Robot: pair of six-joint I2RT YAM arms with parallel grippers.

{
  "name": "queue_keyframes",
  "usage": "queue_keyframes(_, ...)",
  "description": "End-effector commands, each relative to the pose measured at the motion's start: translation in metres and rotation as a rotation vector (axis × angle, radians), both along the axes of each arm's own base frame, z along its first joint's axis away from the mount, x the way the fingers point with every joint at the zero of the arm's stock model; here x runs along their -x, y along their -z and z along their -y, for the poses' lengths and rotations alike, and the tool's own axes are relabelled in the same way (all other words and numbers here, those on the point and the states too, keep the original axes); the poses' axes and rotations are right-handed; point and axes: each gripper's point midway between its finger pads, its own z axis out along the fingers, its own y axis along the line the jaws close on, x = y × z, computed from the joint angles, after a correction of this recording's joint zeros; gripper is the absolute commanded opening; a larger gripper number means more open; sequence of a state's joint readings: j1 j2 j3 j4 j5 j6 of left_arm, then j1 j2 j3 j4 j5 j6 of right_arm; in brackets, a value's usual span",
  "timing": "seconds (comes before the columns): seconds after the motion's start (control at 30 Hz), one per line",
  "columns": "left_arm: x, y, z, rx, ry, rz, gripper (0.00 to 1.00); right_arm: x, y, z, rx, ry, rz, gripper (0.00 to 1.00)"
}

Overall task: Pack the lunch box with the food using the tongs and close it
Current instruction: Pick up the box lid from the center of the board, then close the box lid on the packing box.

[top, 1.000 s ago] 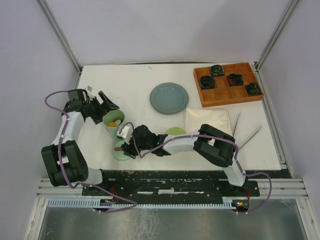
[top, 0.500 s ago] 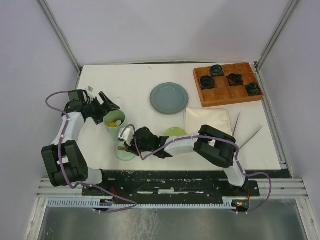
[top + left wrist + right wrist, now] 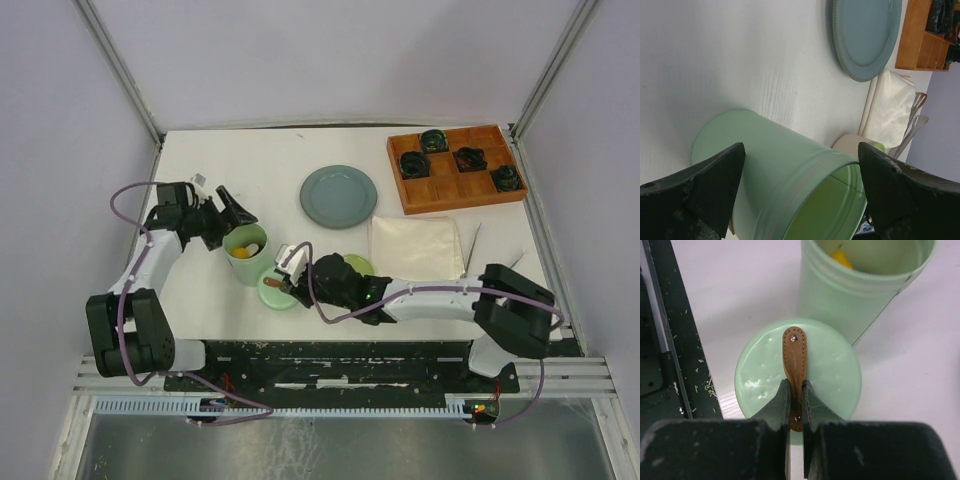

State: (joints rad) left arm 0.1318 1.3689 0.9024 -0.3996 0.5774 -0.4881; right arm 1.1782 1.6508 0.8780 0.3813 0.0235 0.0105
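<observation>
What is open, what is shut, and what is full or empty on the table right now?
Mint-green canister: open, lid off, yellow food inside.
Flat lid: held above the table beside the canister, its brown handle pinched.
Right gripper: shut on the lid's handle.
Left gripper: open, fingers either side of the canister.
Grey-blue plate: empty.
Tongs: lying on the table, unheld.

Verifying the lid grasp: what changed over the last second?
The right claw shut on the handle of the lid, and claw and lid shifted right. The canister also shifted right, with the open left claw straddling it. Unchanged: plate, tray, cloth, tongs.
</observation>
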Motion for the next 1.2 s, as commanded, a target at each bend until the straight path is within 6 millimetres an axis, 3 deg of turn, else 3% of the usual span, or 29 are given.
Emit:
queue_keyframes(0.0, 0.002, -0.009, 0.025, 0.036, -0.015, 0.007, 0.99, -0.009, -0.062, 0.013, -0.108, 0.084, 0.065, 0.04)
queue_keyframes(0.17, 0.003, -0.022, 0.05, 0.052, -0.003, 0.031, 1.0, -0.005, -0.102, 0.03, -0.13, 0.112, 0.058, 0.04)
queue_keyframes(0.3, 0.001, -0.04, 0.058, 0.094, -0.045, 0.08, 0.99, -0.002, -0.128, 0.044, -0.168, 0.144, 0.039, 0.04)
queue_keyframes(0.47, 0.004, -0.05, 0.059, 0.083, -0.063, 0.101, 0.99, -0.004, -0.156, 0.046, -0.139, 0.168, 0.024, 0.03)
queue_keyframes(0.7, -0.003, -0.072, 0.041, -0.006, -0.129, 0.154, 0.99, -0.018, -0.158, 0.033, -0.097, 0.194, 0.043, 0.02)
queue_keyframes(0.9, -0.008, -0.089, 0.005, -0.081, -0.234, 0.151, 0.99, -0.031, -0.154, 0.017, -0.014, 0.223, 0.036, 0.03)
queue_keyframes(1.17, 0.015, -0.094, -0.02, -0.086, -0.324, 0.184, 0.99, -0.045, -0.146, -0.008, 0.003, 0.242, 0.009, 0.04)
